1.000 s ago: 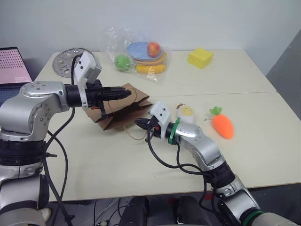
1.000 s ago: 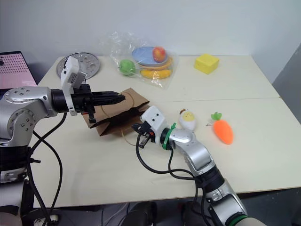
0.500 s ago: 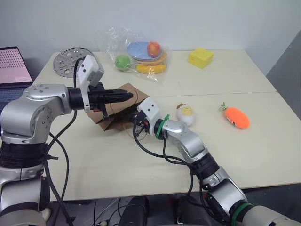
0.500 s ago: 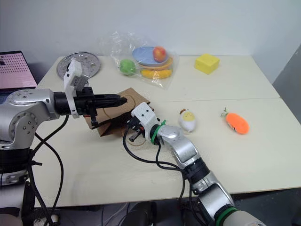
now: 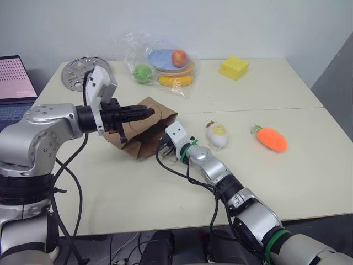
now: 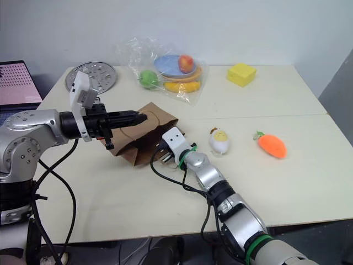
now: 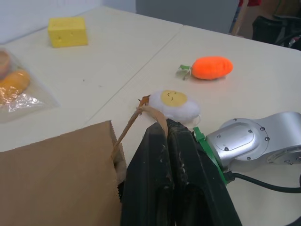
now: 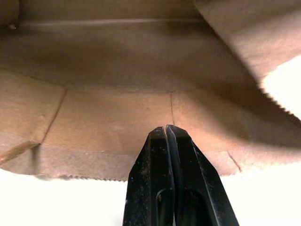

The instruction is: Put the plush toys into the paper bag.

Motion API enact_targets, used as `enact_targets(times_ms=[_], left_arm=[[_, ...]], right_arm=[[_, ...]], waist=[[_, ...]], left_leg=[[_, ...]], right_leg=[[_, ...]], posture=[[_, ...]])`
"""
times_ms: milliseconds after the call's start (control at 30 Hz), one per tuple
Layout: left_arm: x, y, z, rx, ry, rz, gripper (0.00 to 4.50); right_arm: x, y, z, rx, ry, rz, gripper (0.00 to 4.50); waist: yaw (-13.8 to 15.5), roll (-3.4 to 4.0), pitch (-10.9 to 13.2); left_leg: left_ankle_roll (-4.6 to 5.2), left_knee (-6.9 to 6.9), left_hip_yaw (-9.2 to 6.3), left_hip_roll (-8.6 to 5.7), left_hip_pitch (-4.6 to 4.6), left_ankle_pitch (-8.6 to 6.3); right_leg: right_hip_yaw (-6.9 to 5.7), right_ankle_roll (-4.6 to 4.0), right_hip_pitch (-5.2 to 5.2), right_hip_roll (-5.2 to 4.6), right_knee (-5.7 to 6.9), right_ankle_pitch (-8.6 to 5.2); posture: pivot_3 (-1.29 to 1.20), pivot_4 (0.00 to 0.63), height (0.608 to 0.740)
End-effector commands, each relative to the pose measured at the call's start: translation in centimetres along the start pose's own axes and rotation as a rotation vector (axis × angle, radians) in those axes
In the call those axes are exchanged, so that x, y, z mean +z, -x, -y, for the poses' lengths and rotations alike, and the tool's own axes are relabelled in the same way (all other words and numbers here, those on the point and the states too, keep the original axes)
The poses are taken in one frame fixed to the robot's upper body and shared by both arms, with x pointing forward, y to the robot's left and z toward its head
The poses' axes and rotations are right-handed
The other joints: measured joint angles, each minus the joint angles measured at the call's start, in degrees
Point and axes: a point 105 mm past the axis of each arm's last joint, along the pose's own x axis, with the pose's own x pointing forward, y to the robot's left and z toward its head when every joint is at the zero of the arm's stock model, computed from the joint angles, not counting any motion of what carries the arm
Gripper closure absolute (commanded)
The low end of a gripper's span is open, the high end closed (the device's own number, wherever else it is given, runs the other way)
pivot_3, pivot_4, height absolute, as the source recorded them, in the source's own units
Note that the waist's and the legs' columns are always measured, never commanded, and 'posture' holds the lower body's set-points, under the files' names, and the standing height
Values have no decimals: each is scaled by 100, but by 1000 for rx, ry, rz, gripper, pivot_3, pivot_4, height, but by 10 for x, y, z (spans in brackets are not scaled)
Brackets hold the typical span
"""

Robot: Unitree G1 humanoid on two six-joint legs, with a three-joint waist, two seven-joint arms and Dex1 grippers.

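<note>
- Between the two arms, on the tabletop [image 5: 287, 83], paper bag [image 5: 144, 131] lies on its side, mouth facing the robot's right, toward the toys.
- Left end effector [image 5: 148, 111] fingers shut tight, pinching the bag's twine handle [image 7: 135, 123] and lifting the upper lip so the mouth gapes.
- Right end effector [image 8: 168, 134] fingers pressed together, nothing between them; tip sits right at the bag's mouth, wrist view looks straight into the brown interior. Can't tell if it touches the paper.
- Egg plush [image 5: 217, 134] lies on the tabletop just beside the right forearm, on its outer side, near the bag mouth but outside it.
- Carrot plush [image 5: 271, 139] lies farther out to the right, well apart from the bag, long axis roughly across the tabletop, leaves toward the egg.
- Right arm is nearer to both toys; left is tied up holding the bag.
- Judgement: neither toy bagged; next grab needs the right end effector backed out, opened, and swung right to the egg.
</note>
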Motion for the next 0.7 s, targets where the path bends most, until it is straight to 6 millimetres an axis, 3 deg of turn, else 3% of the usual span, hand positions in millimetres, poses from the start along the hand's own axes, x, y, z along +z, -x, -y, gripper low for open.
enact_targets(times_ms=[33, 400, 700], left_arm=[[26, 14, -6, 54, -82, 60, 4500], [90, 47, -32, 181, -148, 267, 4500], [54, 33, -21, 143, -138, 170, 4500]], right_arm=[[2, -7, -27, 83, 26, -25, 4443], [-8, -3, -23, 126, 33, -78, 4443], [-5, -3, -20, 125, 33, -68, 4443]], waist=[[-1, -1, -1], [-8, -6, -4], [-10, -7, -5]], left_leg=[[0, 0, 0, 0, 1, 1], [0, -7, 0, 1, 2, 1], [-1, -9, 1, 2, 3, 1]], right_leg=[[1, -1, 1, 0, 0, 1], [-1, -2, -4, 3, 0, 1], [1, -3, -4, 2, 0, 2]], posture=[[0, 150, 740], [0, 150, 740], [0, 150, 740]])
